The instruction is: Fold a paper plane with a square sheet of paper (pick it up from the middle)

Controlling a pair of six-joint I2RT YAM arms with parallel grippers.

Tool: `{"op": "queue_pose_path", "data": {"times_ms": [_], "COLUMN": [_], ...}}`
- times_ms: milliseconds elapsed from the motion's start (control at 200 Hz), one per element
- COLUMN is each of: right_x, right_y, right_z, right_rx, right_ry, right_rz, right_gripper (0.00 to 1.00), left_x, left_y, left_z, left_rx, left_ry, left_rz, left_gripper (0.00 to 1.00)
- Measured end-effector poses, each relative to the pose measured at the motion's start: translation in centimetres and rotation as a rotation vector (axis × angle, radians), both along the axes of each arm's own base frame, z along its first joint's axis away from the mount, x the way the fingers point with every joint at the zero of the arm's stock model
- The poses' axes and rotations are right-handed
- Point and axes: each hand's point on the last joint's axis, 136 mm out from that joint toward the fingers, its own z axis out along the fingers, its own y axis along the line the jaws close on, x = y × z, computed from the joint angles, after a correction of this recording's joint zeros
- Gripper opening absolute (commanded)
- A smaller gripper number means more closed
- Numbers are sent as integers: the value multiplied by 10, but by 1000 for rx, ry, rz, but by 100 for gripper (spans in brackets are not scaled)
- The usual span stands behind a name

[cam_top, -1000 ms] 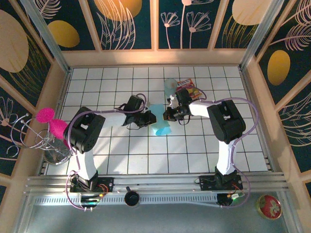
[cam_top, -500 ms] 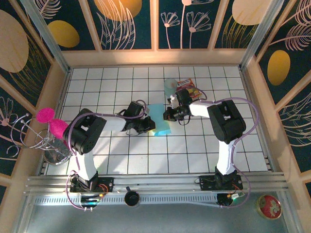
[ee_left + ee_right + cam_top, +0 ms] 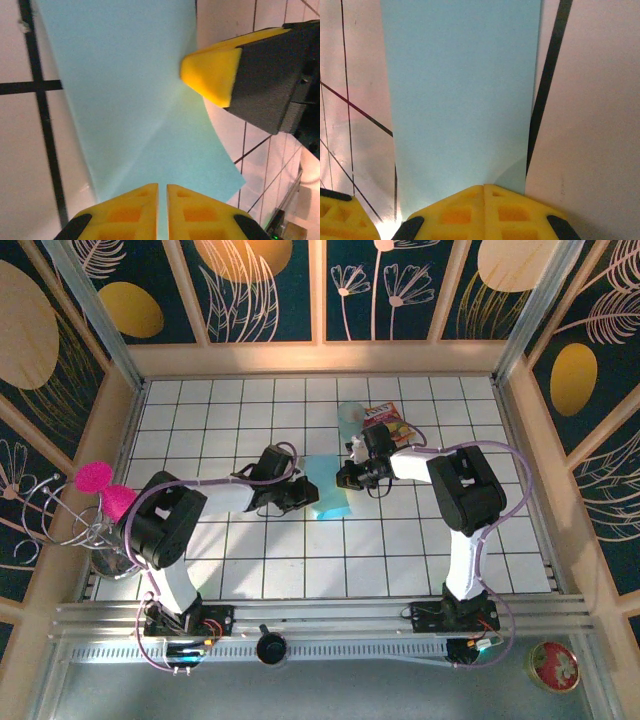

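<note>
Your left gripper has its fingers nearly together, a thin slit between them, at the creased teal paper sheet mid-table. Your right gripper is closed at the sheet's right edge. Whether either one pinches the paper is hidden.

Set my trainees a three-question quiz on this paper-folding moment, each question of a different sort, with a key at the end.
1. True or false: the fingers of the right gripper stand wide apart.
2. Which thing lies on the table between the right gripper and the left gripper? A) the teal sheet of paper B) a metal spoon C) a sponge
3. Fill in: next to the snack packet is a pale blue ____.
Key: 1 false; 2 A; 3 cup.
</note>
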Motion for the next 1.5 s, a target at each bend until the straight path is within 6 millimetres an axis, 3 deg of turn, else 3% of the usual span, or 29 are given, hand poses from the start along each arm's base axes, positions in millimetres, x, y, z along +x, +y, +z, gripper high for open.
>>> {"op": "queue_pose_path", "data": {"times_ms": [280, 461, 881, 971, 1191, 1296, 1442, 1502], "right_x": [0, 0, 1, 0, 1, 1, 1, 1], "right_y": [0, -1, -1, -1, -1, -1, -1, -1], "right_z": [0, -1, -1, -1, -1, -1, -1, -1], "right_rx": [5, 7, 22, 23, 29, 30, 30, 31], "right_ry": [6, 11, 29, 28, 24, 25, 27, 27], "right_rz": [-4, -8, -20, -21, -25, -27, -29, -30], "right_gripper": [4, 4, 3, 3, 3, 3, 3, 3], "left_x": [-21, -27, -44, -37, 2, 11, 6, 7], "left_y": [-17, -9, 8, 3, -20, -24, -18, -18], "left_z": [-18, -29, -27, -18, 21, 11, -26, -28], "left_rx": [21, 49, 67, 70, 23, 44, 107, 104], "left_ry": [45, 64, 59, 45, -78, -76, -11, -8], "left_rz": [-53, -45, -39, -42, -29, -21, -24, -26], "left_gripper": [13, 13, 13, 13, 12, 12, 12, 12]}}
